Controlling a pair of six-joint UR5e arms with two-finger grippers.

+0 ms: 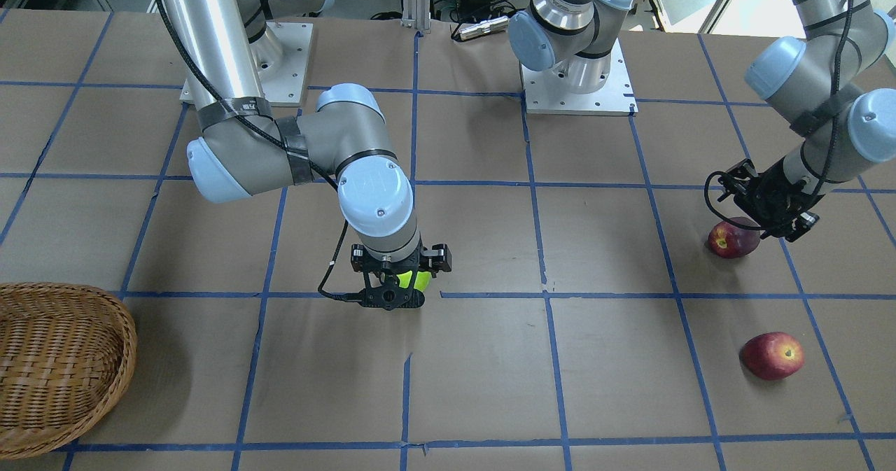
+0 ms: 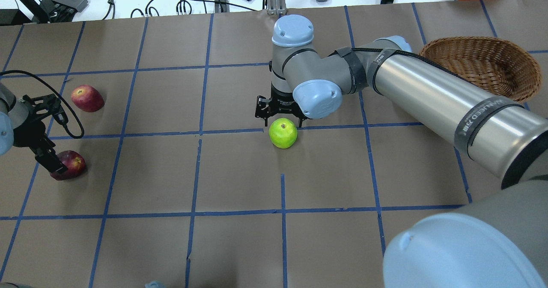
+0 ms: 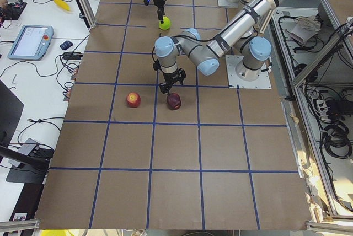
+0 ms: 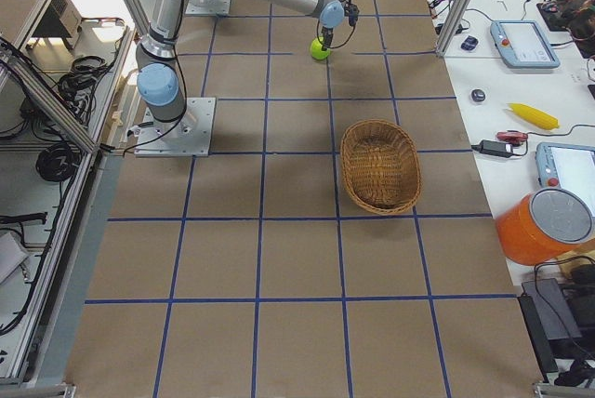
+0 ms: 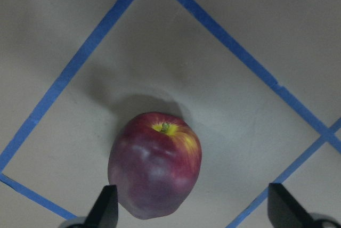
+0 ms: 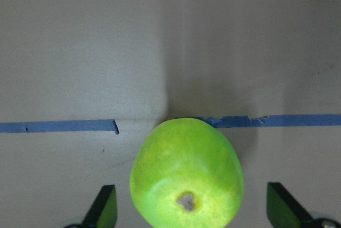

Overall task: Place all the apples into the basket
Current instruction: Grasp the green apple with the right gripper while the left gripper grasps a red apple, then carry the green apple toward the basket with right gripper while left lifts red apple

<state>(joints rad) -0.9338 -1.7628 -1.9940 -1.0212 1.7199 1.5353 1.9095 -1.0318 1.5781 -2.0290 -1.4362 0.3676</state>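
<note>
Apples (image 2: 87, 98) all lie outside the basket (image 2: 475, 63) at the bench's right end, with the right gripper (image 2: 279, 117) spread open over the green apple (image 2: 283, 133) and the left gripper (image 5: 194, 209) open over the dark apple (image 5: 154, 167).

The table (image 2: 239, 172) is showing brown paper gridded with blue tape (image 2: 239, 213). The green apple (image 2: 283, 132) is glowing lime; the dark apple (image 5: 154, 164) is showing purplish red with yellow by its stem; the red apple (image 1: 772, 355) is showing a yellowish patch. The basket (image 1: 63, 359) is showing tan woven wicker.
</note>
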